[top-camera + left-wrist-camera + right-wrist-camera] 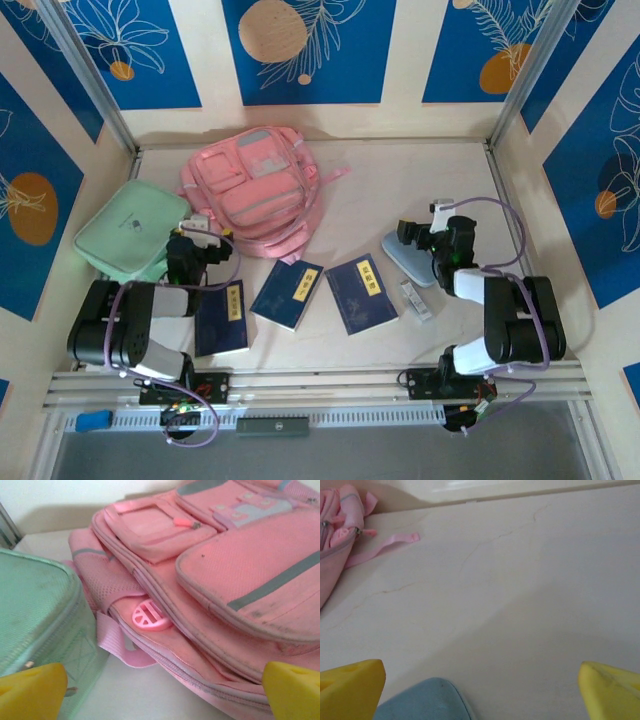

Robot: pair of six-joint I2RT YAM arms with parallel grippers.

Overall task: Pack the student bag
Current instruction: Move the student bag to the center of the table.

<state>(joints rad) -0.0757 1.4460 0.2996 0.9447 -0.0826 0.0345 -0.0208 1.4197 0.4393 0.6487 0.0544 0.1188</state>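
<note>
The student bag [255,190], a large pink backpack, lies flat at the back middle-left of the table with its front pockets up. In the left wrist view its zipped side [240,570] rises just ahead of my left gripper [165,695], whose yellow fingertips [30,690] stand wide apart with nothing between them. From above, the left gripper [195,225] sits at the bag's near-left corner. My right gripper [420,225] is open over bare table at the right, above a light-blue pouch [405,258]. The right wrist view has the bag [335,545] far left and the gripper [480,690] empty.
A mint-green zip case [130,235] [35,615] lies left of the bag, close to my left gripper. Three navy books [222,318] [287,294] [362,292] lie along the near middle. A small white item [417,300] lies beside the blue pouch [425,702]. Walls enclose the table.
</note>
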